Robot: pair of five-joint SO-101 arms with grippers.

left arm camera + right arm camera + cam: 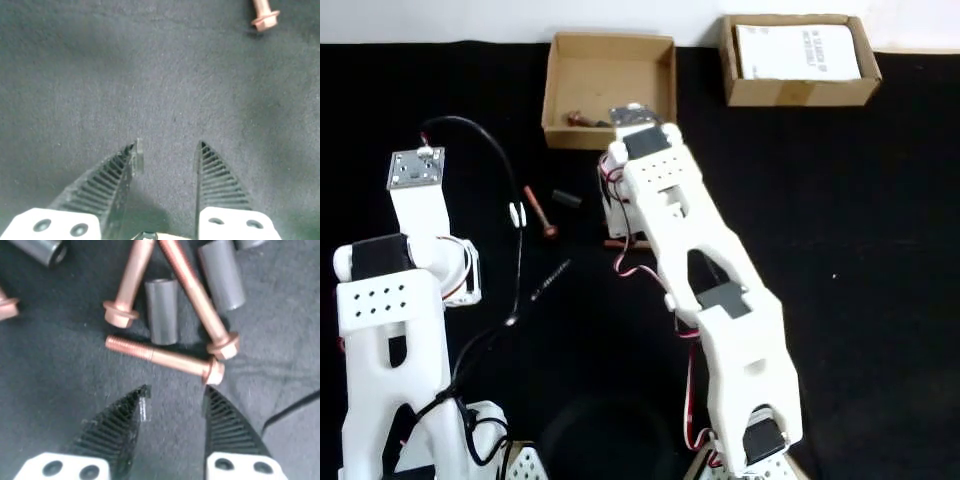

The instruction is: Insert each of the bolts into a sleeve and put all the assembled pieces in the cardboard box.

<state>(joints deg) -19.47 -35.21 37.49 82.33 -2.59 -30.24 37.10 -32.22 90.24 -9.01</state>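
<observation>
— Where are the bolts (165, 357)?
— Clustered with sleeves (162, 310) mid-surface, just ahead of the right fingers (120, 415), partly open, empty. Left fingers (112, 175) gape over bare surface (75, 75)
— The cardboard box (610, 85)?
— Far edge; one bolt piece (582, 120) against its near wall

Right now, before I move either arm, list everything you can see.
Bolts: three whole, a fourth partly seen; copper; on the black mat ahead of the right gripper.
Sleeves: at least three; grey; among those bolts.
Bolt: one; copper; between the arms.
Cardboard box: one; brown; far centre, copper piece inside.
Second box: one; brown; far right, white paper inside.
Cable: one; black; by the left arm.
Left gripper: open, over bare mat.
Right gripper: open.
</observation>
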